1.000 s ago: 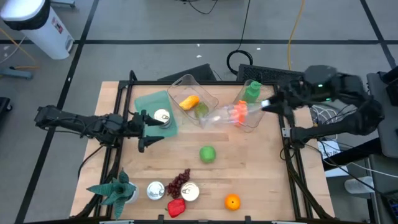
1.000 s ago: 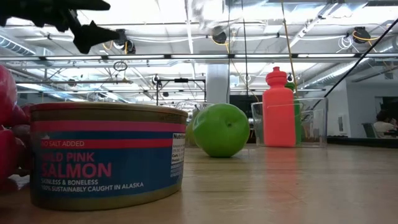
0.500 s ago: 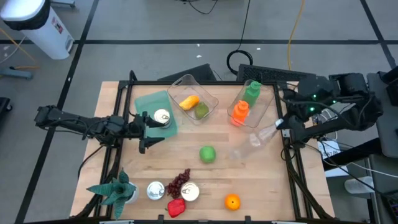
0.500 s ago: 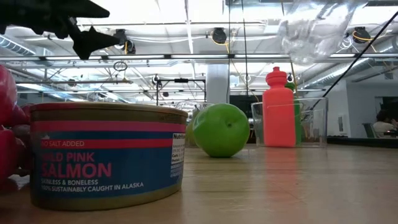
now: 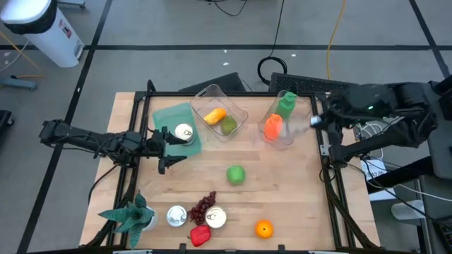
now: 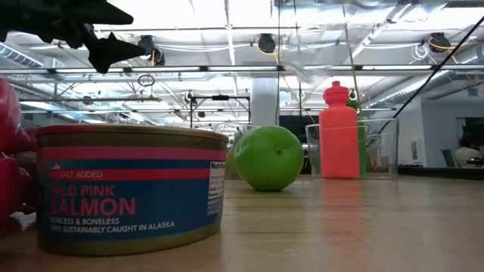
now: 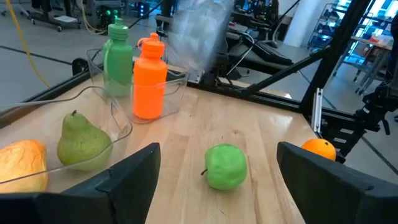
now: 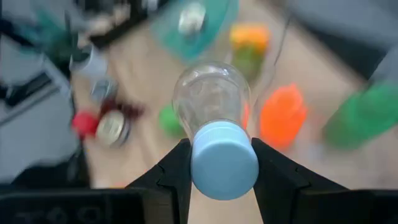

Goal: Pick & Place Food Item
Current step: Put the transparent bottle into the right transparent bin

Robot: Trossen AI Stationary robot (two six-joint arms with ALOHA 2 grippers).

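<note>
So my right gripper (image 8: 219,163) is clamped around the neck of a clear plastic bottle (image 8: 211,99), just below its pale blue cap (image 8: 224,160), and I'm holding it up in the air over the back right part of the table (image 5: 296,197). The bottle sticks straight out ahead of my fingers, over the clear bin (image 5: 291,134) holding the orange squeeze bottle (image 5: 272,127) and the green one (image 5: 285,104). It's see-through and rounded, smooth, kind of crinkly looking (from above it's a faint smear, hard to make out). My left gripper (image 5: 168,147) hangs with its fingers spread apart, holding nothing, by the green plate (image 5: 169,116) with a tin (image 5: 183,132) on it. A green apple (image 5: 236,174) sits mid-table on the pale wood, an orange (image 5: 264,228) near the front edge.
</note>
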